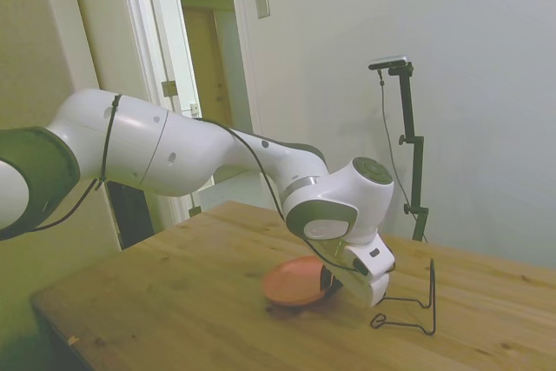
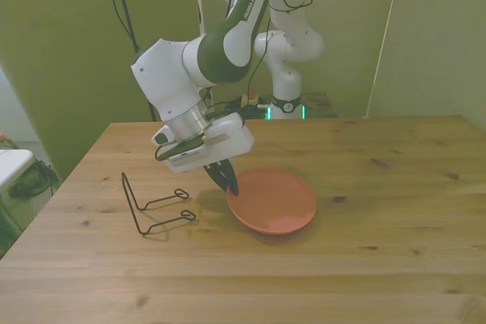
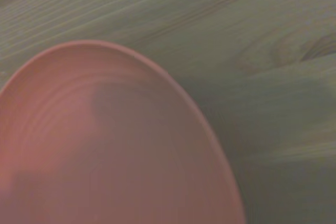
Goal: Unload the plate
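Now the plate (image 2: 275,204) lies tilted on the worktop (image 2: 395,263), w/ the claw (image 2: 225,178) at its rim on the front view's left, fingers narrow, seemingly pinching the rim. Wire stand (image 2: 156,206) sits just left, apart.

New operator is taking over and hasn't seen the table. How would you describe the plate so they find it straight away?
Start at the wooden table and follow the white arm down to the gripper. The plate lies on the wood at its fingertips. It is round, shallow and salmon-pink, unlike the thin black wire stand beside it.
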Controlling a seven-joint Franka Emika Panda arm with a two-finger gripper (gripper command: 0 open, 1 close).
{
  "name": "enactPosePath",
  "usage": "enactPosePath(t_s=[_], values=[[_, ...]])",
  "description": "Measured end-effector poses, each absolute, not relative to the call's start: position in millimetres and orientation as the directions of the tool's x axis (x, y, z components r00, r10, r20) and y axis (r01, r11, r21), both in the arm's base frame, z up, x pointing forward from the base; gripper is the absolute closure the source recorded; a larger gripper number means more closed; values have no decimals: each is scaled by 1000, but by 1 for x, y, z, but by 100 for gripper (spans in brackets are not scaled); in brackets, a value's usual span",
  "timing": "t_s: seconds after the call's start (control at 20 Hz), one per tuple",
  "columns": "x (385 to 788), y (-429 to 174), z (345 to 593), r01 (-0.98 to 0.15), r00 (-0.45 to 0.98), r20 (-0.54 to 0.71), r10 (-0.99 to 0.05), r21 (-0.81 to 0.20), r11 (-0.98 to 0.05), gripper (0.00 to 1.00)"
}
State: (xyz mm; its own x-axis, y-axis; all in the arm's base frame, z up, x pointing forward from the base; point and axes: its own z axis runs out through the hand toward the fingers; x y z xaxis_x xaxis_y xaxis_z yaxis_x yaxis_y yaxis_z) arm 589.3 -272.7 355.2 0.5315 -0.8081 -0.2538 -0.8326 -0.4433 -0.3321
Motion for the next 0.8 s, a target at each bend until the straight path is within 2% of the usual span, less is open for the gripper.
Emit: enactPosePath(t_s=[0.2, 0.35, 0.55, 0.8], values=[[589, -273, 358, -830, 535, -248, -808, -332, -448, 0], [588, -268, 377, -819, 549, -243, -800, -348, -457, 0], [575, -248, 430, -795, 588, -280, -759, -376, -477, 0], [552, -215, 501, -786, 610, -304, -732, -354, -507, 0]])
